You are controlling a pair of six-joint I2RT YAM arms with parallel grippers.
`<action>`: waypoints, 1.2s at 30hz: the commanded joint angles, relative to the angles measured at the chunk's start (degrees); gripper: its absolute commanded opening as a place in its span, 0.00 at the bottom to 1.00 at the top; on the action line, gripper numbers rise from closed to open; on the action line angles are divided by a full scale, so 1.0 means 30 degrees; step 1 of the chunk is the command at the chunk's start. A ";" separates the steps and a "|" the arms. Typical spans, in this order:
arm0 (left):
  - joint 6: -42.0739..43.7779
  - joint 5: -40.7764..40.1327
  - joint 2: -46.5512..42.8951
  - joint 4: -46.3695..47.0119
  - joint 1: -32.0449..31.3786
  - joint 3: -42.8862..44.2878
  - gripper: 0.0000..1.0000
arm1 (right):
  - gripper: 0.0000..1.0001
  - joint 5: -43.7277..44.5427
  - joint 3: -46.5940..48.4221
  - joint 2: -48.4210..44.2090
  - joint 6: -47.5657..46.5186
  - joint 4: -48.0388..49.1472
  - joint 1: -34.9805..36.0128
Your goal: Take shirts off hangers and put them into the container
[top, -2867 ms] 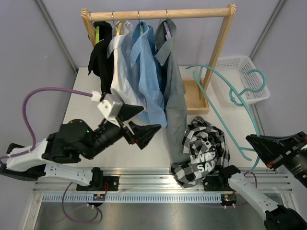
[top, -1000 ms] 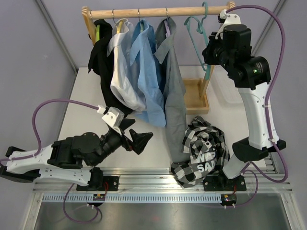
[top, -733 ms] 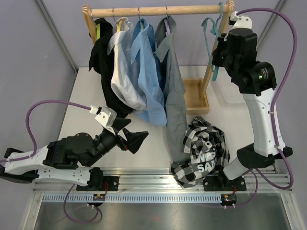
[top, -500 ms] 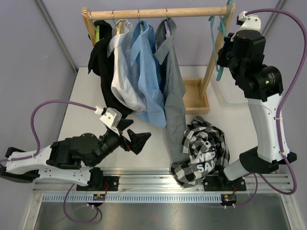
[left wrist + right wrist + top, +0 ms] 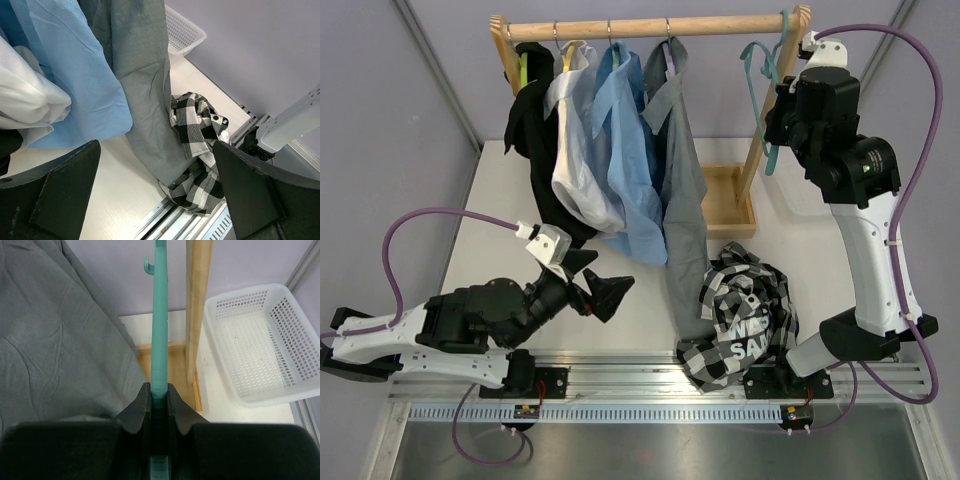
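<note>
Teal hanger (image 5: 159,340), bare, is being pinched in my right gripper (image 5: 159,395) beside the rail post (image 5: 197,310), seemingly for parking. Checked shirt (image 5: 740,315) is lying ahead of my spread-wide left gripper (image 5: 608,272), needing lifting next into the container (image 5: 280,325).

Along the rail (image 5: 650,27), which is pale wood, the shirts are all plain. From the upper left of the top view they are a black shirt (image 5: 525,125), a white shirt (image 5: 570,160), a light blue shirt (image 5: 630,150) and a grey shirt (image 5: 682,190).

Lower centre, the checked shirt (image 5: 740,315) has black-and-white squares, with white letters on black.

There is a lime hanger (image 5: 523,68), a yellow hanger (image 5: 567,52) and a lilac hanger (image 5: 670,65). The teal hanger (image 5: 160,340) is at the upper right.

The basket (image 5: 292,347) is white lattice, the table (image 5: 495,200) is off-white and the cable (image 5: 430,213) is purple. The left arm (image 5: 470,315) is black over white, and the right arm (image 5: 870,250) is black above and white below.
</note>
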 commanded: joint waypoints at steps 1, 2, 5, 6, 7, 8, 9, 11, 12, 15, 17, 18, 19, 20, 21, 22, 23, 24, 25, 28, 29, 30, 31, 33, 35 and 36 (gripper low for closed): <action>-0.0357 -0.0740 -0.0171 0.0760 -0.0132 -0.0163 0.99 | 0.00 -0.1176 -0.0202 -0.0480 -0.0505 0.1453 -0.0014; -0.0356 -0.0740 -0.0200 0.0760 -0.0103 -0.0192 0.99 | 0.00 -0.1208 0.0088 -0.0392 -0.0564 0.1309 -0.0014; -0.0327 -0.0741 -0.0317 0.0878 -0.0132 -0.0367 0.99 | 0.00 -0.1120 0.0968 0.0515 -0.0565 0.0401 -0.0014; -0.0298 -0.0741 -0.0434 0.1023 -0.0132 -0.0455 0.99 | 0.00 -0.1178 0.1086 0.0807 -0.0420 0.0225 -0.0014; -0.0298 -0.0770 -0.0493 0.1082 -0.0132 -0.0659 0.99 | 0.00 -0.1150 0.1058 0.0868 -0.0331 0.0078 -0.0014; -0.0327 -0.0770 -0.0581 0.1170 -0.0103 -0.0806 0.99 | 0.00 -0.1121 0.0913 0.0868 -0.0243 0.0077 0.0015; -0.0356 -0.0741 -0.0755 0.1315 -0.0132 -0.0895 0.99 | 0.00 -0.1120 0.0853 0.0810 -0.0097 0.0048 -0.0014; -0.0415 -0.0711 -0.0990 0.1376 -0.0132 -0.1071 0.99 | 0.46 -0.0858 0.0794 0.0693 0.0225 -0.0215 -0.0014; -0.0415 -0.0711 -0.1021 0.1347 -0.0132 -0.1100 0.99 | 0.72 -0.0509 0.0707 0.0403 0.0371 -0.0361 -0.0014; -0.0415 -0.0711 -0.1167 0.1229 -0.0132 -0.1072 0.99 | 0.99 0.0020 -0.0140 -0.1057 0.0548 -0.0333 0.0044; -0.0386 -0.0711 -0.1168 0.1142 -0.0132 -0.1042 0.99 | 1.00 0.0548 -0.1103 -0.2811 0.0869 -0.0449 0.0074; -0.0415 -0.0740 -0.1167 0.1141 -0.0132 -0.1071 0.99 | 1.00 0.0724 -0.1458 -0.3461 0.1074 -0.0827 0.0074; -0.0444 -0.0741 -0.1138 0.1141 -0.0132 -0.1100 0.99 | 0.99 0.0812 -0.1897 -0.4193 0.1308 -0.1034 0.0103; -0.0473 -0.0799 -0.1109 0.1112 -0.0132 -0.1130 0.99 | 0.99 0.0813 -0.2974 -0.5737 0.1600 -0.1297 0.0074; -0.0473 -0.0799 -0.1109 0.1141 -0.0103 -0.1130 0.99 | 1.00 0.0871 -0.3594 -0.6478 0.2212 -0.1996 0.0103; -0.0502 -0.0799 -0.1022 0.1112 -0.0103 -0.1159 0.99 | 0.99 0.0901 -0.4934 -0.7181 0.2538 -0.2467 0.0103; -0.0532 -0.0799 -0.0963 0.1083 -0.0103 -0.1130 0.99 | 0.99 0.0901 -0.5702 -0.8493 0.2976 -0.3052 0.0074; -0.0532 -0.0770 -0.0904 0.1083 -0.0103 -0.1101 0.99 | 0.99 0.0321 -0.6493 -0.9029 0.3763 -0.4102 0.0103; -0.0532 -0.0770 -0.0759 0.1054 -0.0103 -0.1101 0.99 | 0.99 -0.0149 -0.8415 -0.9614 0.4148 -0.4518 0.0103; -0.0532 -0.0711 -0.0436 0.0878 -0.0103 -0.0839 0.99 | 0.99 -0.1791 -1.2690 -1.1841 0.5380 -0.5780 0.0074; -0.0619 -0.0682 -0.0319 0.0849 -0.0103 -0.0750 0.99 | 0.99 -0.2084 -1.3727 -1.2978 0.5847 -0.5927 0.0074; -0.0649 -0.0537 -0.0202 0.0819 -0.0103 -0.0633 0.99 | 0.99 -0.2812 -1.4665 -1.3482 0.5996 -0.6103 0.0103; -0.0707 -0.0448 -0.0143 0.0819 -0.0103 -0.0603 0.99 | 0.99 -0.3110 -1.6183 -1.3835 0.6201 -0.6308 0.0074; -0.0825 -0.0360 0.0208 0.0790 -0.0103 -0.0544 0.99 | 0.99 -0.4305 -1.7452 -1.4657 0.6671 -0.6398 0.0103; -0.0913 -0.0243 0.0472 0.0731 -0.0103 -0.0427 0.99 | 0.99 -0.5189 -1.9210 -1.5185 0.7079 -0.6135 0.0103; -0.0971 -0.0242 0.0763 0.0731 -0.0103 -0.0369 0.99 | 0.99 -0.5773 -1.9680 -1.5244 0.7198 -0.5931 0.0074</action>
